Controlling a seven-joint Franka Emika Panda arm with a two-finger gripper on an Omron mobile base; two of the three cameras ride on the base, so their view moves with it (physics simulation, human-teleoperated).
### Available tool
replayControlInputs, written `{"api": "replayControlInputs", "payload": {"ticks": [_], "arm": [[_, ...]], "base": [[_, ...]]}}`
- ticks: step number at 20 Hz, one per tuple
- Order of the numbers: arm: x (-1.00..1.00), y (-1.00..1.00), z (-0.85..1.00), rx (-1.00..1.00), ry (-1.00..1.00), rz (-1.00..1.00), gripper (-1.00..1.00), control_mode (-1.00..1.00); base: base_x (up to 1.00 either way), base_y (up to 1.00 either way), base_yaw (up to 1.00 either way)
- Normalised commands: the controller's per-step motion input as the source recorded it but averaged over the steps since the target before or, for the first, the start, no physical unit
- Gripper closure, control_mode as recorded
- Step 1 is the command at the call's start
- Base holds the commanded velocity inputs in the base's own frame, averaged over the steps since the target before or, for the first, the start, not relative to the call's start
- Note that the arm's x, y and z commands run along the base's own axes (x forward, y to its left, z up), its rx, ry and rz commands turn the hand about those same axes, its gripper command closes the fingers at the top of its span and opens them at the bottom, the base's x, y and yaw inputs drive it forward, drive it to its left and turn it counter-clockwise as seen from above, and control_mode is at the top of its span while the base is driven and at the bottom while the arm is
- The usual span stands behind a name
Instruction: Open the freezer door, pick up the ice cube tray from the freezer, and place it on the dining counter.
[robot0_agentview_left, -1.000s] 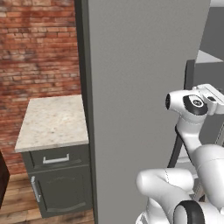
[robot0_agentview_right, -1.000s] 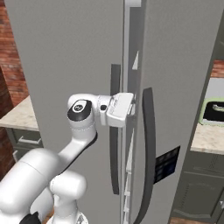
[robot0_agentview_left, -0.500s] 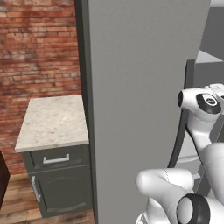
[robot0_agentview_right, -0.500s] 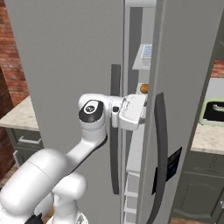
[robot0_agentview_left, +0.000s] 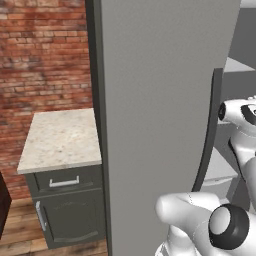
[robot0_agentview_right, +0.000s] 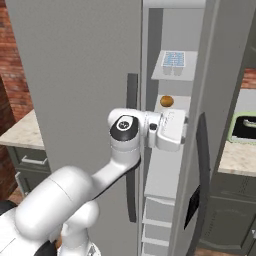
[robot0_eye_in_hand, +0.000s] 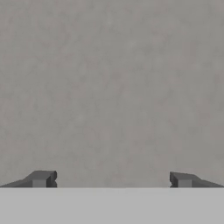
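The freezer (robot0_agentview_right: 167, 165) stands with its freezer door (robot0_agentview_right: 75, 90) swung partly out, the long dark handle (robot0_agentview_right: 131, 150) on its edge. The other, closed door (robot0_agentview_left: 160, 100) takes up the middle of the left base view. On an upper shelf inside lies the pale blue ice cube tray (robot0_agentview_right: 174, 59). My gripper (robot0_agentview_right: 184, 131) sits in the gap between the two doors, well below the tray. Its fingertips (robot0_eye_in_hand: 41, 178) stand wide apart, open and holding nothing, facing a flat grey surface (robot0_eye_in_hand: 112, 87) close up. The dining counter is out of view.
A small orange-brown round item (robot0_agentview_right: 167, 101) rests on the shelf below the tray. The open freezer door with the black dispenser panel (robot0_agentview_right: 192, 215) stands close on the right. A small stone-topped cabinet (robot0_agentview_left: 60, 140) and a brick wall (robot0_agentview_left: 45, 55) lie to the left.
The freezer door has swung wider, so the shelves, the tray and the round item now show. My hand has moved right, into the gap, with its fingers still open.
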Motion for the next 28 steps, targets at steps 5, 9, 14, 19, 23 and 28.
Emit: {"api": "replayControlInputs", "payload": {"ticks": [5, 9, 14, 19, 23, 28], "arm": [[-0.01, -0.4, 0.0, 0.0, 0.0, 0.0, -1.0, -1.0], [0.0, -0.31, 0.0, 0.0, 0.0, 0.0, -1.0, -1.0], [0.0, -0.22, 0.0, 0.0, 0.0, 0.0, -1.0, -1.0], [0.0, -0.21, 0.0, 0.0, 0.0, 0.0, -1.0, -1.0], [0.0, -0.23, 0.0, 0.0, 0.0, 0.0, -1.0, -1.0], [0.0, -0.2, 0.0, 0.0, 0.0, 0.0, -1.0, -1.0]], "base": [[0.0, 0.0, 0.0], [0.0, 0.0, 0.0], [0.0, 0.0, 0.0], [0.0, 0.0, 0.0], [0.0, 0.0, 0.0], [0.0, 0.0, 0.0]]}}
